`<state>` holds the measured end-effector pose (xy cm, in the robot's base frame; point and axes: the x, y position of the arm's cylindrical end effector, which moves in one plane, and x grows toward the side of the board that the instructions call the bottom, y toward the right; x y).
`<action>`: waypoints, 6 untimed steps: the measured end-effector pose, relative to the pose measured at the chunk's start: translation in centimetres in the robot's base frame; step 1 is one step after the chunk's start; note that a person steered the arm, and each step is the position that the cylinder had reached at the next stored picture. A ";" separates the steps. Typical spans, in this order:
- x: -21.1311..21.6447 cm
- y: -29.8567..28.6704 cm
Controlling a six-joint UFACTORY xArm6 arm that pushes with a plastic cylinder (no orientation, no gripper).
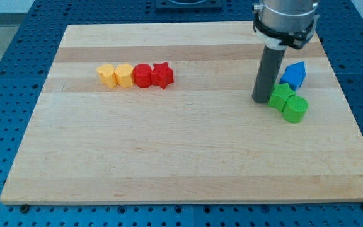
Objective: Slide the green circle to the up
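Observation:
The green circle lies on the wooden board at the view's right. A green star-shaped block touches it on its upper left. A blue block sits just above the green pair. My tip stands on the board right beside the green star's left side, to the upper left of the green circle.
A row of touching blocks sits at the upper left: a yellow block, a second yellow block, a red round block and a red star-shaped block. The board's right edge is near the green blocks.

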<state>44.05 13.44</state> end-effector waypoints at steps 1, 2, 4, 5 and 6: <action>3.1 0.0; 5.2 0.1; 6.1 5.4; 6.0 6.7; 5.4 6.9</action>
